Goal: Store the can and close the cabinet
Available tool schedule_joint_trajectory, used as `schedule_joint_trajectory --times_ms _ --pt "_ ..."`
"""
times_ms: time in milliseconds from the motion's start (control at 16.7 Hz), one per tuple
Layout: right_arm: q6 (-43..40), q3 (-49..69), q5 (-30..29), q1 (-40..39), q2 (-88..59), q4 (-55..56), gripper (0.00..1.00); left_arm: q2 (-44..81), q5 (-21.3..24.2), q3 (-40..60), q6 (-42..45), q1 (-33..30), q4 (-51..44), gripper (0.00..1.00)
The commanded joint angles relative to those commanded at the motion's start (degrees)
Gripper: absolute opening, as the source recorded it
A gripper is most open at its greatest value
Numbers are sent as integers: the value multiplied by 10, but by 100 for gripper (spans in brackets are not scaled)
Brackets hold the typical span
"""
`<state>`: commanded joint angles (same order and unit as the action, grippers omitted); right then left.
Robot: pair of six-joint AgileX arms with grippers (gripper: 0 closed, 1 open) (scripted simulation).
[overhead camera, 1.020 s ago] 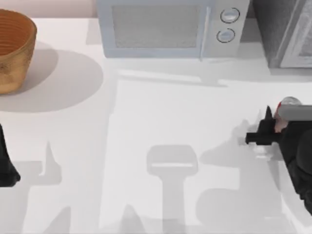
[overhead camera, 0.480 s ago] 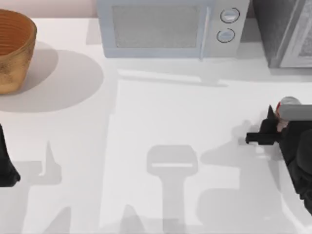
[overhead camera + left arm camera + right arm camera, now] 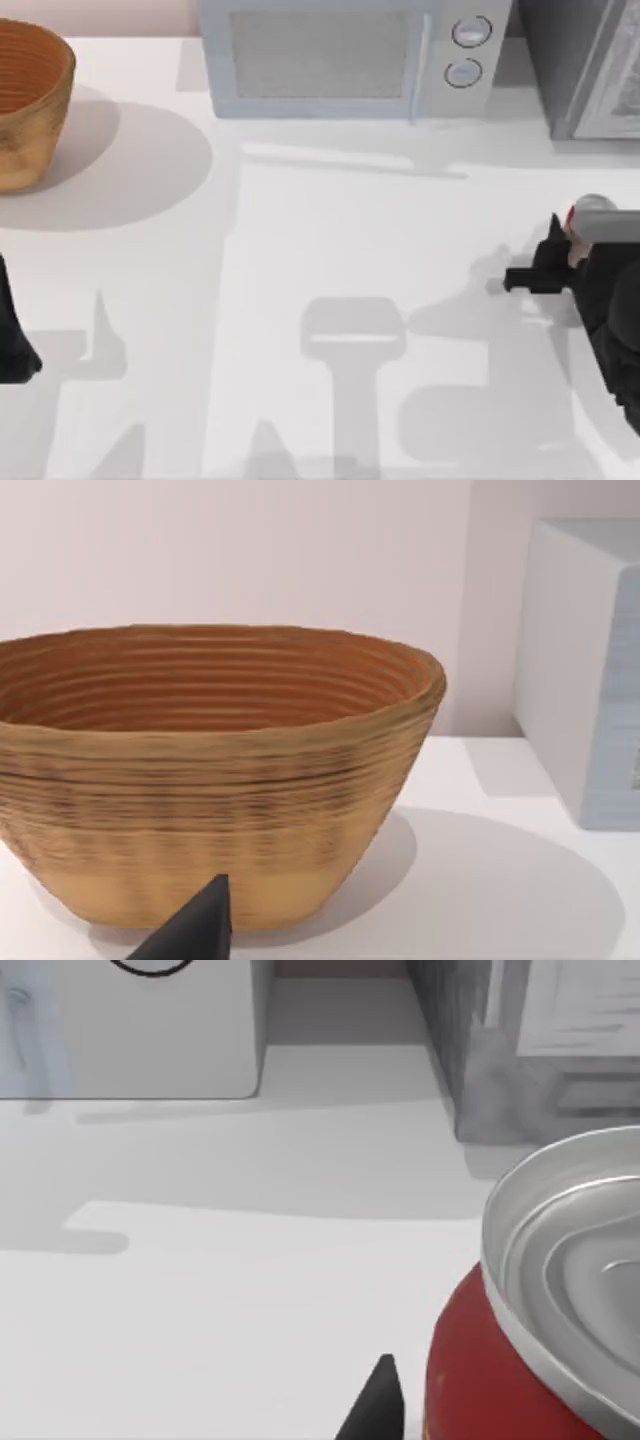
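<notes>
The right gripper (image 3: 545, 262) is sitting at the right edge of the table (image 3: 330, 240), right up against the can (image 3: 585, 212); whether its fingers are clamping that can or standing apart, I cannot tell; the can is standing upright, red-walled with a silver dished top, close in the right wrist view (image 3: 560, 1310); behind it the cabinet (image 3: 585, 65) is looming, speckled dark grey with a pale door; the boxy blue-grey microwave (image 3: 350, 55) is sitting beside it; the ribbed woven basket (image 3: 30, 100) is resting far left; the left arm (image 3: 15, 335) is idling at the left edge.
</notes>
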<state>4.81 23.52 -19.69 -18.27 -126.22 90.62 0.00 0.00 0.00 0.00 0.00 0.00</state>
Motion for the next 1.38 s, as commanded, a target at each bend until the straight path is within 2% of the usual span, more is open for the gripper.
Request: schedule_joint_trajectory --times_ms 240,900,1080,1380 --pt "0 11 1 0 85 -96 0 0 0 0 0 0 0 100" --pt "1 52 5 -1 410 -462 0 0 0 0 0 0 0 100" --pt "1 57 6 -1 450 -507 0 0 0 0 0 0 0 100" --pt "2 56 6 -1 450 -509 0 0 0 0 0 0 0 100"
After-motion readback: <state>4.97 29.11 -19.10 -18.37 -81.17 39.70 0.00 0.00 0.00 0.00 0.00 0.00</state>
